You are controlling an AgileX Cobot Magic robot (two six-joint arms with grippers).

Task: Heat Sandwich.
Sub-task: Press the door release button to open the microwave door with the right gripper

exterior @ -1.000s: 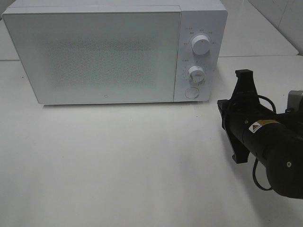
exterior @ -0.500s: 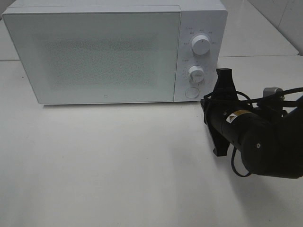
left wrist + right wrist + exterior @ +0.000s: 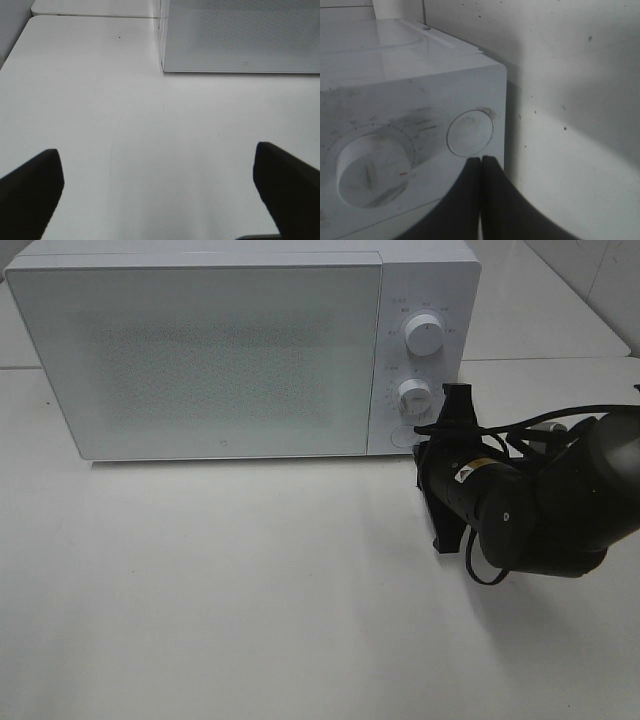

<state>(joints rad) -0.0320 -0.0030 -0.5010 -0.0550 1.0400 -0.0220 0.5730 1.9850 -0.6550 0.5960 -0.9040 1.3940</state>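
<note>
Sandwich: position cannot be told. White box-shaped microwave (image 3: 220, 350) is shut. Right black gripper (image 3: 481, 160) is pressed together, held just beside round white button (image 3: 470, 132). Left black gripper (image 3: 159, 172) is spread, empty, over white table (image 3: 100, 100).

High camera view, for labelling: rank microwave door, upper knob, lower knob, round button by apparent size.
Microwave door
Upper knob
Lower knob and round button: too alike to rank, the button partly hidden by the right gripper

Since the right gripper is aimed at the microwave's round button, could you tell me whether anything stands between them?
Nothing visible does: the shut right gripper points at the round button on the microwave, with no object between them. Contact is unclear.
</note>
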